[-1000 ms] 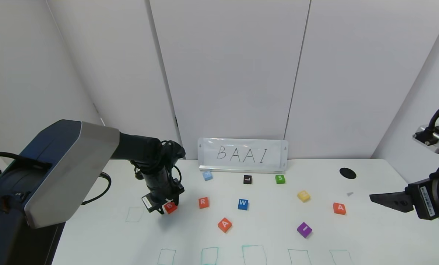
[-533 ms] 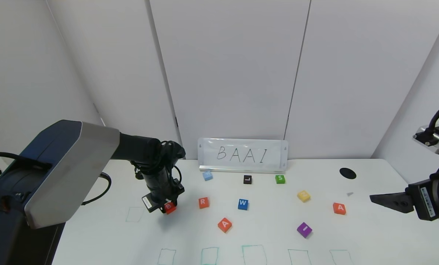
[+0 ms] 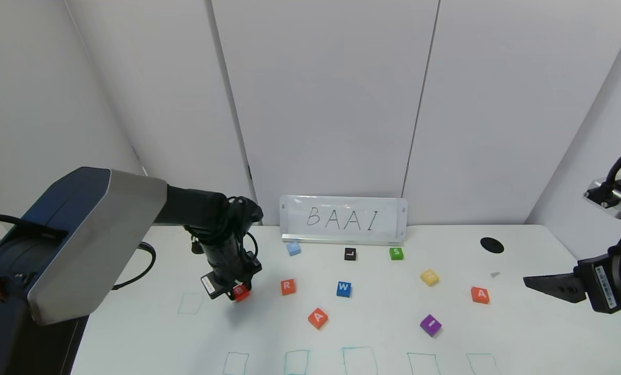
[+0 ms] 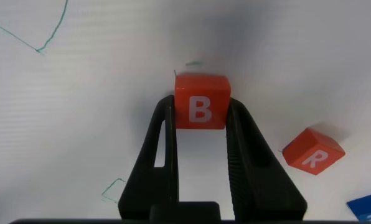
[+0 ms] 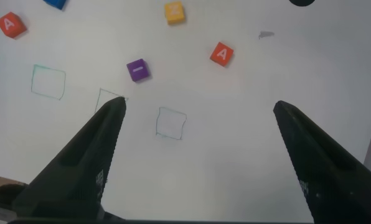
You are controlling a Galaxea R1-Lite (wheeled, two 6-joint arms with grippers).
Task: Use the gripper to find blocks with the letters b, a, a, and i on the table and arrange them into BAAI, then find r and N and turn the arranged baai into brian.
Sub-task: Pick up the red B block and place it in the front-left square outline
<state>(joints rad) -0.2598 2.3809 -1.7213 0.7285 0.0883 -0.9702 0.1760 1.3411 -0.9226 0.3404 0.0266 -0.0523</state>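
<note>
My left claw [image 3: 236, 288] was out over the left side of the table [image 3: 373, 333], pinching the B [image 4: 201, 110] between its two fingers [image 4: 164, 149]; the wrist view showed the cube clamped at the fingertips with its letter facing the camera. I could not tell whether the cube touched the tabletop or hung just above it. The R [image 3: 288, 286] lay just to the right of that grip, apart from it, with the blue W [image 3: 344, 288] farther right in the same line. One A [image 3: 318, 317] sat nearer to me, between R and W and turned askew. The other A [image 3: 480, 295] was well off on the right side, and the purple I [image 3: 431, 325] lay nearer to me and to the left of it. Behind them were a yellow cube [image 3: 429, 277], a green S [image 3: 396, 253], a black L [image 3: 350, 253] and a pale blue cube [image 3: 294, 248], the last three close before the sign [image 3: 343, 219] reading BAAI. Green rectangles [image 3: 359, 360] ran along the near edge. My right claw [image 5: 198, 155] hung at the right edge of the table, its fingers spread wide and holding nothing.
</note>
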